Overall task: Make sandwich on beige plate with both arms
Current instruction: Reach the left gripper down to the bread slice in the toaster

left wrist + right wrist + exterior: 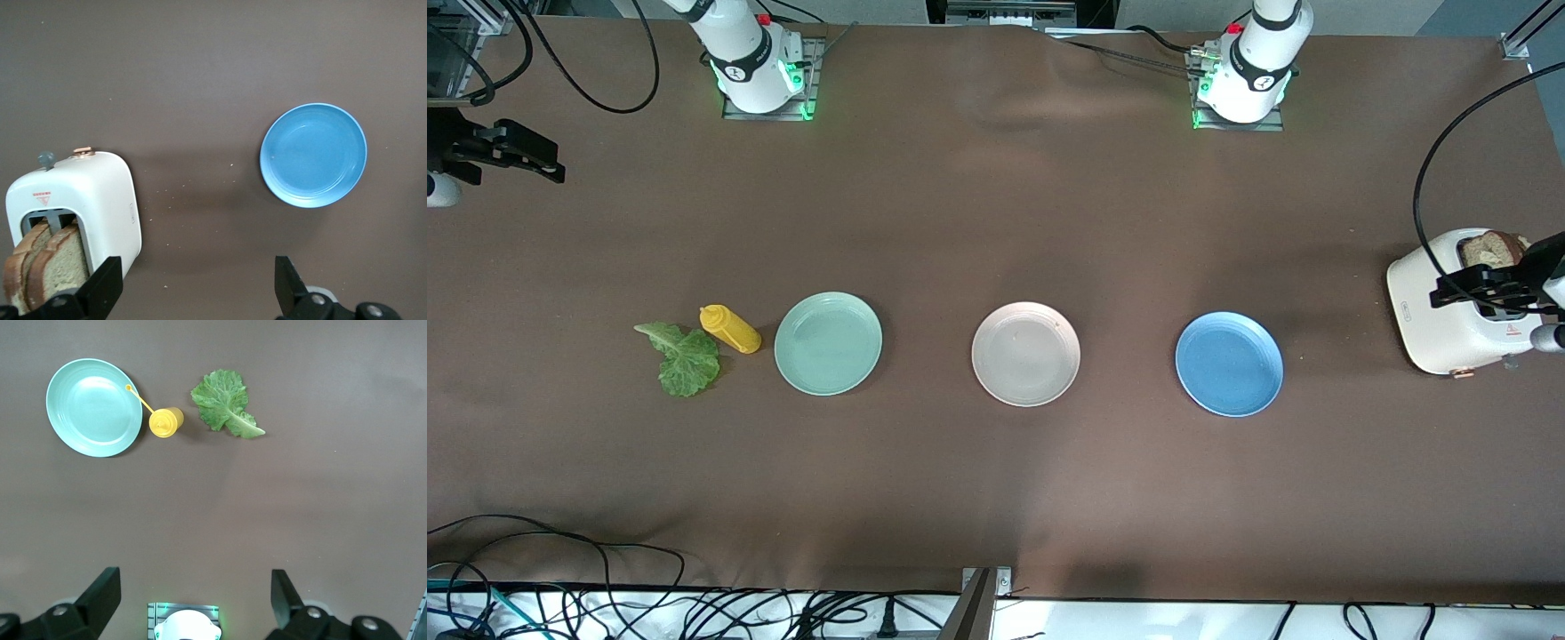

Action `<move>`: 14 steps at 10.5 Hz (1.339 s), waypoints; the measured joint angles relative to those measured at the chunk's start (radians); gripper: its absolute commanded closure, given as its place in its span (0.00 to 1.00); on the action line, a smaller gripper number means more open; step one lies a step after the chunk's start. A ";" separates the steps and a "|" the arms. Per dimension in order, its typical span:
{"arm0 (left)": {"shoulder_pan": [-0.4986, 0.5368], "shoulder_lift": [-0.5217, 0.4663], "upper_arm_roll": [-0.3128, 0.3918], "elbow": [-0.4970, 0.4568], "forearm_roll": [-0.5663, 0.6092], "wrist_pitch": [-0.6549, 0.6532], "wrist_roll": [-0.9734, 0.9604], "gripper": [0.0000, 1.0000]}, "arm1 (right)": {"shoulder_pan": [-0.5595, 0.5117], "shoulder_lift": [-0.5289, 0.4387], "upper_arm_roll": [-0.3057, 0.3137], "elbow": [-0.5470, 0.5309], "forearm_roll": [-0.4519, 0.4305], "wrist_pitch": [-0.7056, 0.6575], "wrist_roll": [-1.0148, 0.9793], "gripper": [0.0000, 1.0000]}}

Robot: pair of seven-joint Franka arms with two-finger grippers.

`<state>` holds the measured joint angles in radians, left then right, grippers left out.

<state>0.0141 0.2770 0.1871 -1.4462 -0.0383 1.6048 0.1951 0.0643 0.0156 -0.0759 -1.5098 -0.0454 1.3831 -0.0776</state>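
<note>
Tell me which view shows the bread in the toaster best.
The left wrist view: two bread slices stand plainly in the toaster. The front view shows only a corner past the left gripper; the right wrist view shows none.

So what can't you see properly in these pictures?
- The bread in the toaster: its lower part is hidden inside the slots in the left wrist view; the front view shows only a bit, behind the open left gripper.
- The open right gripper: the front view's edge cuts off its arm.
- The beige plate: neither wrist view shows it.
- The yellow bottle: any label is too small to read.
</note>
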 measured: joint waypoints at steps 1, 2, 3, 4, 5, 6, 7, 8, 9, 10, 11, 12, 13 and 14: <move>0.032 0.004 0.001 -0.001 0.012 -0.006 0.023 0.00 | 0.000 0.000 0.000 0.000 0.000 0.000 0.000 0.00; 0.061 0.013 0.002 -0.004 0.054 -0.011 0.050 0.00 | 0.000 0.000 0.001 0.000 0.000 0.000 0.000 0.00; 0.075 0.028 0.003 -0.008 0.117 -0.016 0.071 0.00 | 0.001 0.000 0.001 0.000 0.000 0.000 0.000 0.00; 0.078 0.047 0.002 -0.013 0.165 -0.019 0.076 0.00 | 0.000 0.000 0.000 0.000 0.000 0.000 0.000 0.00; 0.079 0.067 0.002 -0.015 0.189 -0.020 0.076 0.00 | 0.000 0.000 0.000 0.000 0.000 0.000 0.001 0.00; 0.082 0.086 0.002 -0.018 0.195 -0.022 0.077 0.00 | -0.001 0.000 -0.001 0.000 0.000 0.000 0.001 0.00; 0.086 0.106 0.002 -0.022 0.195 -0.023 0.077 0.00 | -0.001 0.000 -0.001 0.000 0.000 0.000 0.001 0.00; 0.093 0.126 0.003 -0.024 0.195 -0.024 0.077 0.00 | -0.001 0.000 -0.001 0.000 0.000 0.000 0.001 0.00; 0.100 0.147 0.004 -0.025 0.195 -0.025 0.077 0.00 | -0.001 0.000 -0.001 0.000 0.000 0.000 0.001 0.00; 0.105 0.170 0.007 -0.026 0.199 -0.025 0.077 0.08 | -0.001 0.000 -0.001 0.000 0.000 0.000 0.001 0.00; 0.109 0.194 0.012 -0.026 0.217 -0.025 0.077 0.12 | -0.001 0.000 -0.001 0.000 0.000 0.000 0.001 0.00; 0.112 0.214 0.013 -0.026 0.248 -0.025 0.077 0.14 | -0.001 0.000 -0.001 0.000 0.000 0.000 0.001 0.00; 0.113 0.230 0.014 -0.026 0.274 -0.030 0.077 0.19 | -0.001 0.000 -0.001 0.000 0.000 0.000 0.001 0.00; 0.112 0.241 0.014 -0.026 0.300 -0.049 0.080 0.19 | -0.001 0.000 -0.001 0.001 0.000 0.000 0.001 0.00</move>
<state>0.1261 0.5179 0.2015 -1.4723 0.2613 1.5556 0.2747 0.0633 0.0156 -0.0770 -1.5093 -0.0454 1.3833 -0.0769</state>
